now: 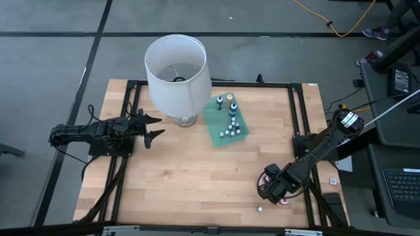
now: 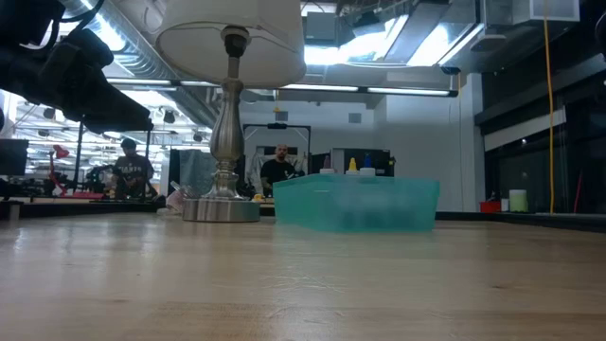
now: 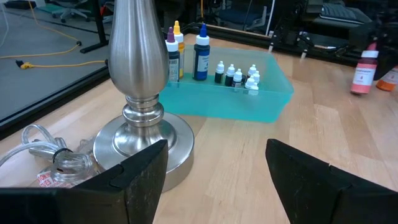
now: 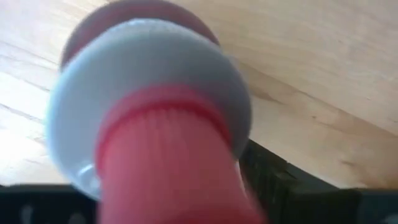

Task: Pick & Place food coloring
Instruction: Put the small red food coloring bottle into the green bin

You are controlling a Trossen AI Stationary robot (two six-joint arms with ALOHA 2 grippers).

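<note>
Right wrist view is filled by a red food-colouring bottle with a ribbed red cap and a pale collar (image 4: 155,130), pressed right up against the lens with bare wood behind it. In the high view the right gripper (image 1: 275,187) sits at the lower right of the frame, low over the light wooden table (image 1: 197,177), and a spot of red shows just beside it; whether its fingers have actually closed on that bottle I cannot tell. A tiny white-capped bottle (image 1: 260,210) lies loose on the wood just below it.

Further up, at centre, the translucent green rectangular tray (image 1: 239,134) holds a cluster of small white-capped bottles (image 3: 239,76) and a few taller ones. The big white lampshade (image 1: 177,69) on its silver lamp base (image 3: 140,93) stands next to the tray. The left gripper (image 1: 154,128) waits at mid-left with its fingers spread wide and empty.

Such a bottle looks light, smooth and easy to tip; the ribbed cap or the body just under the collar seems the safest hold.
</note>
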